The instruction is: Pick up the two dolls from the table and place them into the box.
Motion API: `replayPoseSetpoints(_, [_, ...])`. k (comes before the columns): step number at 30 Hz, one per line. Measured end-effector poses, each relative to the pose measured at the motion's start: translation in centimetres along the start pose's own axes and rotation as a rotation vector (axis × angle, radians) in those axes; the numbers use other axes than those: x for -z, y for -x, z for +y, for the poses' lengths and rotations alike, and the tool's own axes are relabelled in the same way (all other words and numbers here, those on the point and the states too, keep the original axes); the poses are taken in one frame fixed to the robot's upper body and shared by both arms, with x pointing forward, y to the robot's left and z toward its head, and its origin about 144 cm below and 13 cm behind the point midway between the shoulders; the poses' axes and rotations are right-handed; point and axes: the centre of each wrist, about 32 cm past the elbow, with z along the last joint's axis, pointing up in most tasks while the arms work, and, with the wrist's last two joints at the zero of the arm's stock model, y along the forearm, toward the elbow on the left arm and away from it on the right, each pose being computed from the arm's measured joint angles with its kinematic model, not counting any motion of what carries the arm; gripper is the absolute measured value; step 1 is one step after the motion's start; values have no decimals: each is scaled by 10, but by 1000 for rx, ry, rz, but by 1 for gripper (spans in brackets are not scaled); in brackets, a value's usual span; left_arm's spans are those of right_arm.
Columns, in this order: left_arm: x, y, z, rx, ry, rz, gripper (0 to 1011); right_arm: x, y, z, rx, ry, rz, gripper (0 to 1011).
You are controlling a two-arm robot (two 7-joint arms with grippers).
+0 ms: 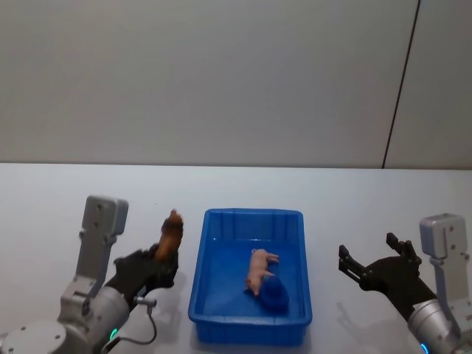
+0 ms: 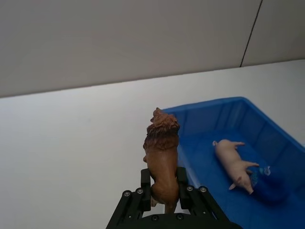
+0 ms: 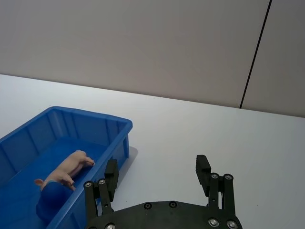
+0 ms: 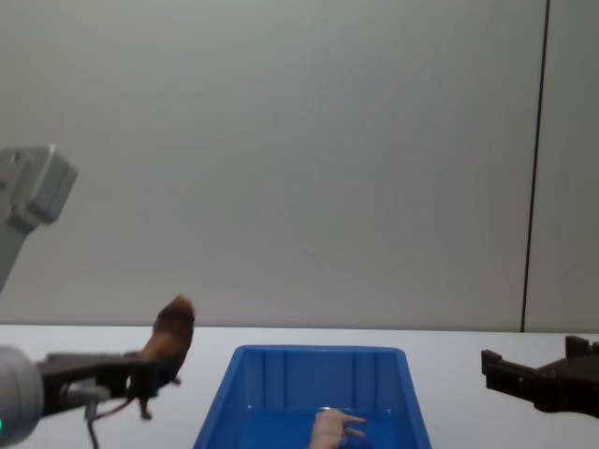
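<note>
Left end effector lifts brown doll beside box.

No readable text, labels, brands, numbers or signs appear on anything.

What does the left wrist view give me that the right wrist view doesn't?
Left wrist only: the left gripper shut on the brown lion figure, held upright beside the blue bin, outside its wall. Right wrist only: the right gripper, open and holding nothing, over bare table on the bin's other side. Both: the pink pig figure lying inside the bin against a small blue object.
</note>
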Motion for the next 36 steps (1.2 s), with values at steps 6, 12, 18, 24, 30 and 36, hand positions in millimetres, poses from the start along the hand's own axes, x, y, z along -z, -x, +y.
replayPoseSetpoints(6, [-15,2,-5,62,50,-43,306,0,0,0,0,0,0,1001])
replayPoseSetpoints(12, [-25,4,-12,139,89,-78,306,0,0,0,0,0,0,1001])
replayPoseSetpoints(18, [-32,4,-21,226,112,-101,320,0,0,0,0,0,0,1001])
replayPoseSetpoints(24, [-36,3,-33,314,122,-115,504,0,0,0,0,0,0,1001])
replayPoseSetpoints(30, [-38,3,-42,378,126,-121,704,0,0,0,0,0,0,1001])
replayPoseSetpoints(36, [-40,3,-50,426,128,-126,864,0,0,0,0,0,0,1001])
